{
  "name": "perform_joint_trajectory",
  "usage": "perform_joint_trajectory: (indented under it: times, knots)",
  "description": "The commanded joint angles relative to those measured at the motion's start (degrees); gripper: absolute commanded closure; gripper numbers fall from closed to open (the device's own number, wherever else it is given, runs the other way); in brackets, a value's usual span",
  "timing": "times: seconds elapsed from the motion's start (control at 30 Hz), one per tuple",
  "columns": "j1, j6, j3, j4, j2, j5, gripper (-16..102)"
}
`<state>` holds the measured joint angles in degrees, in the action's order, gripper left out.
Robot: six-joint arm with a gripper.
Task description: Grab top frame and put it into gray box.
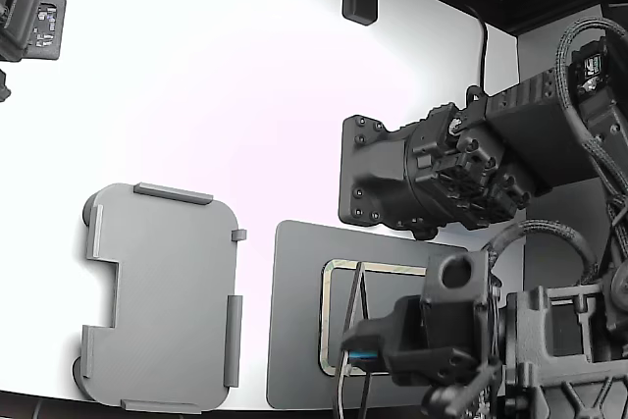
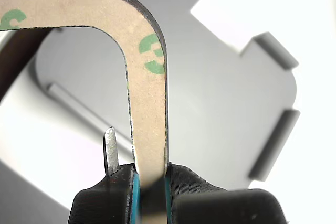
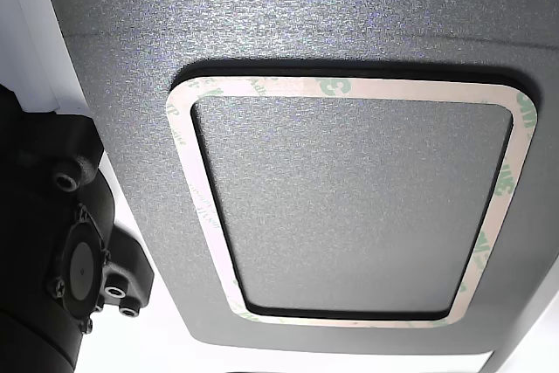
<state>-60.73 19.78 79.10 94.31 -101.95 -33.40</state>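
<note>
A: Where is the top frame?

B: The wrist view shows it clamped in the gripper. The jaws stand narrow, pinching one straight side of the frame, with blue-edged pads pressed on both faces. A thin metal pin stands just beside the frame on one side of the jaws.

A: And its edges?

B: The frame's rounded corner curves away from the jaws, its dark outer edge crisp, a green blotch at the bend. Behind it, blurred, lies the gray box, apart from the frame.

A: What does the exterior view give?

B: The gray box sits on the white table toward the exterior view's left, raised tabs along its rim and a stepped notch in its left side. The dark gray mat lies just beside it on the right, a strip of bare table between them. A frame shows over the mat, partly hidden by the arm's black hardware.

A: Room to move?

B: White table lies open above the box. The other view shows a frame flat on the mat, all four edges inside the mat's border.
</note>
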Motion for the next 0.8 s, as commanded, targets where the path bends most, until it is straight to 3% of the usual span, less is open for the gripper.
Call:
perform_joint_trajectory:
  times: [0.0, 0.13, 0.23, 0.4, 0.6, 0.77]
  knots:
    - [4.5, 20.7, 1.1, -1.7, -4.5, -0.8, 98]
    - [10.0, 39.9, 6.2, -4.7, -9.1, -2.5, 99]
    - [17.1, 50.4, 8.0, -7.6, -9.2, 3.6, 99]
    - [21.5, 74.4, 6.5, -7.0, -5.4, 4.6, 99]
    - [24.5, 93.6, 4.9, -6.4, -2.0, 10.6, 99]
    - [28.3, 97.6, 1.1, -3.6, 3.6, 17.1, 99]
